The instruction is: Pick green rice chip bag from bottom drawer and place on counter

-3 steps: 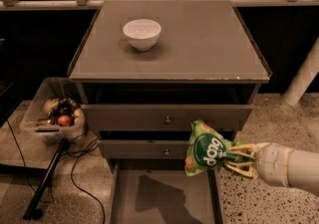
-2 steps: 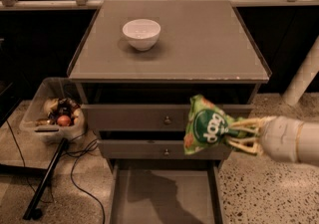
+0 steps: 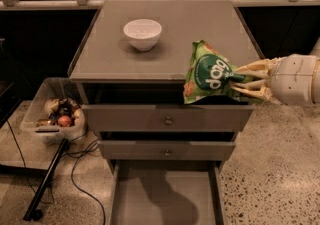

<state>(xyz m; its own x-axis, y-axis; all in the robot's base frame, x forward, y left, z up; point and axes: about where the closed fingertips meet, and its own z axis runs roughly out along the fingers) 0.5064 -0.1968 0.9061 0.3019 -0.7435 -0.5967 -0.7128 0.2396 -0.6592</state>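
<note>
The gripper (image 3: 241,78) is being viewed at the right side of the scene, reaching in from the right edge at the height of the cabinet top's front edge. Its cream fingers (image 3: 256,65) are being kept pinched together on the right end of the green rice chip bag (image 3: 209,73); the bag is being gripped firmly.

The bag is being held in the air, logo facing the camera and turned on its side. It is being seen overlapping the right part of the counter's front edge. Whether it is touching the counter (image 3: 185,21) cannot be told.

A white bowl (image 3: 142,33) is being carried by the counter, left of centre, well apart from the bag.

Below the bag, the two upper drawers (image 3: 169,119) with round knobs are being kept shut. The bottom drawer (image 3: 165,196) is being left pulled out, with only a shadow across its grey floor.

A clear plastic bin (image 3: 52,111) with mixed items is being seen on the floor left of the cabinet, with dark cables (image 3: 82,161) beside it.
</note>
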